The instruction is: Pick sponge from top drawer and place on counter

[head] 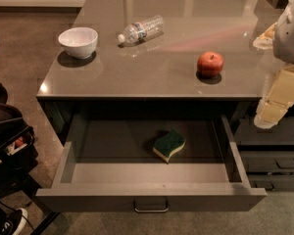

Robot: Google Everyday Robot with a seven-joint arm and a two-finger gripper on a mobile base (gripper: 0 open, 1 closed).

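Note:
The sponge (169, 145), wavy with a dark green top over pale yellow foam, lies on the floor of the top drawer (112, 173), a little right of its middle. The drawer is pulled wide open, and its flat grey front carries a small metal bar handle (151, 207). The glossy grey-brown counter (152, 67) lies above and behind it. My gripper (274, 106), cream-coloured under a white arm, hangs at the right edge of view. It is beside the counter's front right corner, above and to the right of the drawer, well apart from the sponge.
On the counter are a white bowl (78, 41) at the left, a clear plastic bottle (141, 30) lying on its side, and a red apple (210, 63) near the front right. Narrower dark drawers (277, 163) are at the right. Dark equipment (7, 141) stands on the floor at the left.

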